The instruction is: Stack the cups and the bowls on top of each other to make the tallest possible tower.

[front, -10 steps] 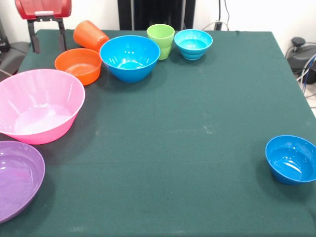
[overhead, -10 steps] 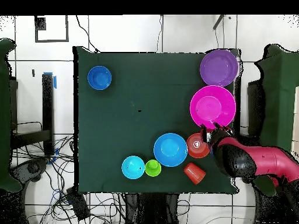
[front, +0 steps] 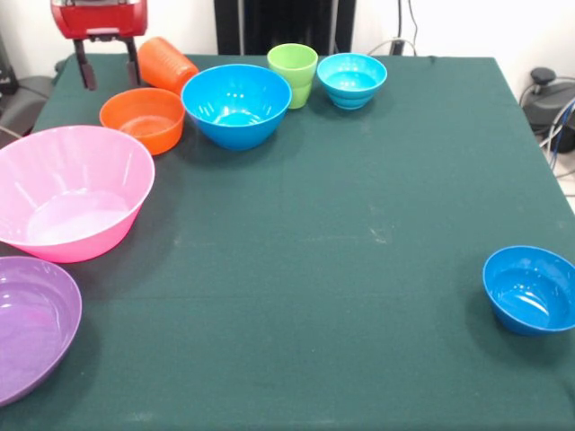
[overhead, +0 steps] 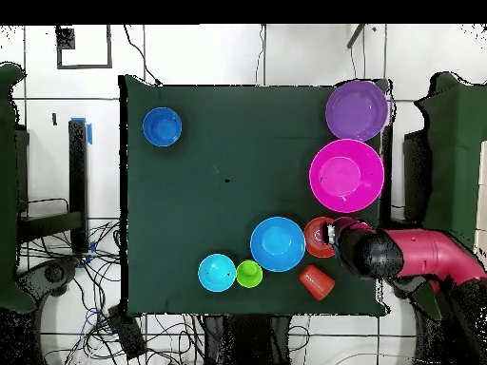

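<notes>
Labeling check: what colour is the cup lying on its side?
Orange, ribbed: the tipped cup, clearest in the front view.

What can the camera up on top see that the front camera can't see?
Only the overhead view shows the red and black arm reaching in, plus most of the floor and cables around the table. Only the front view shows the gripper with its fingers apart; both show that the orange cup lies tipped over. Both show all six bowls and the green cup.

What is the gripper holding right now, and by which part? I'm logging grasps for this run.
Nothing. The gripper hangs open and empty above the table's far corner, beside the tipped orange cup and over the edge of the orange bowl.
</notes>
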